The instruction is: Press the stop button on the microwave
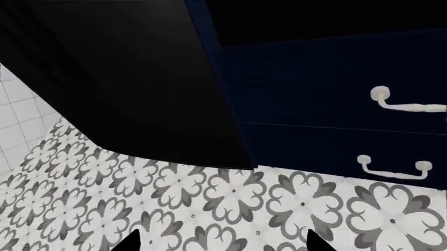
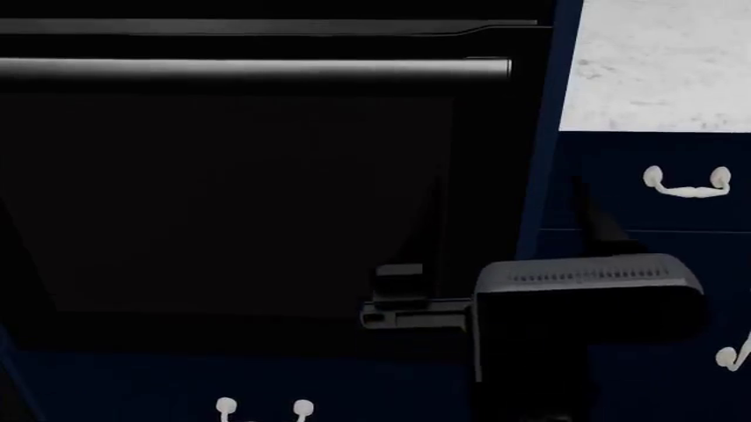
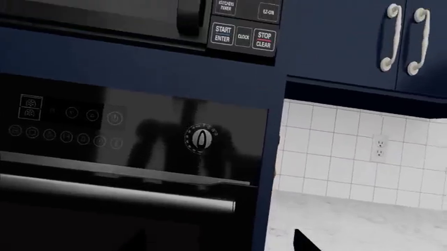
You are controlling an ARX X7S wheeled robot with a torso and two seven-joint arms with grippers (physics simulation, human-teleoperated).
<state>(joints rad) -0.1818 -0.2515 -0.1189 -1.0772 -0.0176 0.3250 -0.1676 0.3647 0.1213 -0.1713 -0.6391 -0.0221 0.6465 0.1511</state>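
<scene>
Right tool (image 3: 220, 240) shows only as two dark fingertips at the edge of its wrist view, with a wide gap between them and nothing held; it points toward the oven (image 3: 125, 151), well below the microwave. Left tool (image 1: 223, 243) looks the same in its own wrist view, two dark tips spread apart over the patterned floor (image 1: 231, 204), beside the oven's black lower front and the navy drawers (image 1: 335, 104) with white handles. Above the oven sits the microwave control panel (image 3: 244, 26), and the STOP/CLEAR button (image 3: 264, 40) is at its lower right corner, a small dark key with white lettering and a red line under STOP, just beside the CLOCK key (image 3: 243, 36) and START/ENTER key (image 3: 223, 34). Between that button and the right tool lie the oven's touch controls, its round dial (image 3: 202, 137) and the long steel oven handle (image 3: 119, 191). To the oven's right are the white tiled wall with a wall outlet (image 3: 379, 147), the pale marble worktop (image 3: 349, 219), and a navy cabinet (image 3: 349, 36) with white pulls next to the microwave. In the head view a dark arm housing (image 2: 586, 299) hangs in front of the oven door.
</scene>
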